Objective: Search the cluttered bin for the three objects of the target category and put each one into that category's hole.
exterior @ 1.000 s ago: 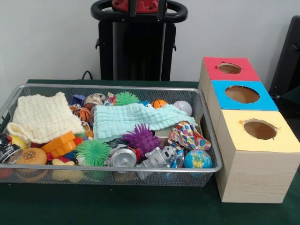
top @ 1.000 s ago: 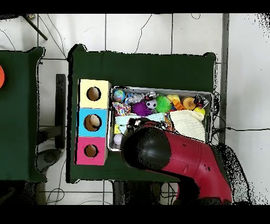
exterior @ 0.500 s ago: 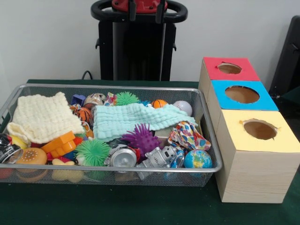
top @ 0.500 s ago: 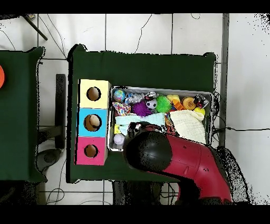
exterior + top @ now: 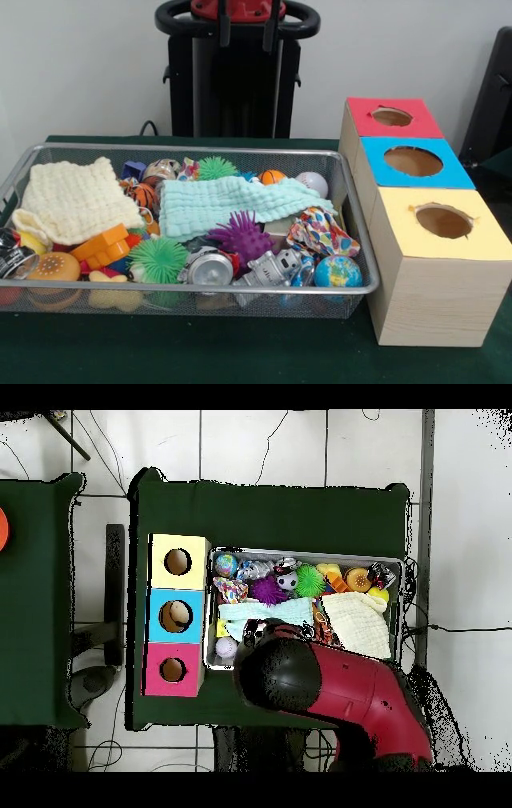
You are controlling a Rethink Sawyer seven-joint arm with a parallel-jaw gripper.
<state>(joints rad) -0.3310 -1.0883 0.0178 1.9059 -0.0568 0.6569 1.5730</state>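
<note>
- From my station, the cluttered bin sits on the green table, just beside the row of three boxes, and it is full to the rim.
- I count plenty inside: a cream cloth, a pale green cloth, a purple spiky ball, a green spiky ball, a globe ball, a baseball and a silver robot toy, with smaller toys half buried under the cloths.
- The red box, blue box and yellow box each show a round hole on top. In the overhead view something pale seems to lie inside the blue box's hole — I cannot tell what it is.
- The arm covers the bin's robot-side edge from above. In the front view only the gripper tips show at the top edge, well above the toys, and I cannot tell its state or whether it carries anything.
- My judgement: the sorting is early or barely begun — I see nothing being carried toward a hole, and the search through the pile is mostly left to do.
</note>
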